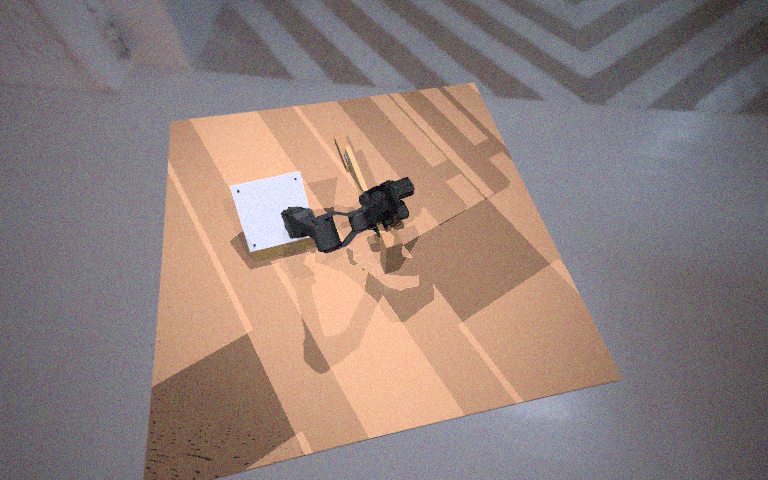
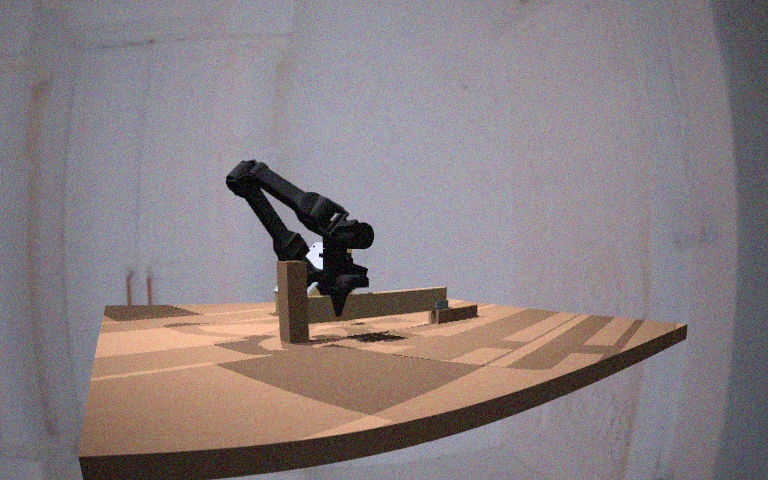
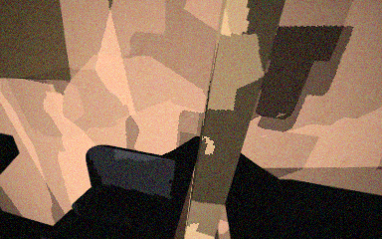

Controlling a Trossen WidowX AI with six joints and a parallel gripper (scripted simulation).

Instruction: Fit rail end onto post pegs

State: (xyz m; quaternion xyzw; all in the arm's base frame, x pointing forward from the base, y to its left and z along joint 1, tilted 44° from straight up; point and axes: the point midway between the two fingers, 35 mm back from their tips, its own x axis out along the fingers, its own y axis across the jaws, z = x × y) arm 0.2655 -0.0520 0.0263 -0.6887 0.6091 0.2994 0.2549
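The long rail (image 1: 355,168) (image 2: 396,300) (image 3: 222,169) is held clear of the table along its near part and looks about level. Its far end is at the grey-blue bracket (image 2: 441,305) on the low footboard block (image 2: 463,312); how deep it sits is too small to tell. My gripper (image 2: 338,308) (image 3: 208,142) is shut on the rail near its post end, fingers pointing down on either side. The upright post (image 2: 292,300) stands just beyond the rail's near end in the exterior view. The post hides that end, so the pegs, the holes and any gap do not show.
A white plate (image 1: 269,212) on a wooden base carries the arm, left of the rail in the top view. The arm reaches over the rail from there. Shadows and light stripes cross the wooden table top (image 1: 396,396) (image 2: 226,418).
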